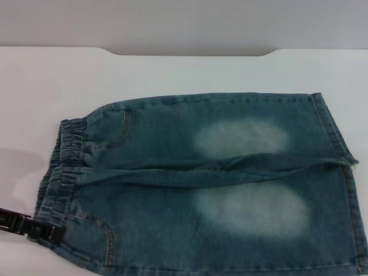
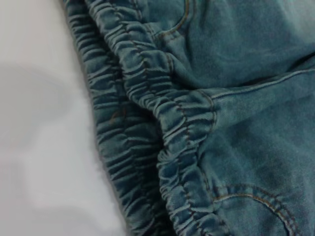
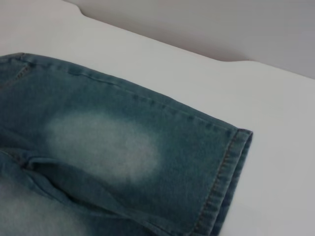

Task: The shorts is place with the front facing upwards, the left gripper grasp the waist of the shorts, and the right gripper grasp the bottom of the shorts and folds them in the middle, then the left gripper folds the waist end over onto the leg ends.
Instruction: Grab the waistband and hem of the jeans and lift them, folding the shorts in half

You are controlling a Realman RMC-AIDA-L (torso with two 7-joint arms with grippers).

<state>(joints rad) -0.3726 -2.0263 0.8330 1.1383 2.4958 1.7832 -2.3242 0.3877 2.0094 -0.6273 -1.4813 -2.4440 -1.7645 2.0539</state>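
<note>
My left gripper [image 1: 49,230] sits at the near corner of the shorts' [image 1: 201,184] waist [image 1: 63,167]; arm cropped, finger state unreadable. Right gripper unseen.

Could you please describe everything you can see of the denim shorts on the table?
The blue denim shorts lie flat and unfolded on the white table, gathered elastic waistband toward the robot's left, hemmed leg ends toward its right. Each leg has a faded pale patch. The black left gripper sits at the waistband's near corner.
</note>
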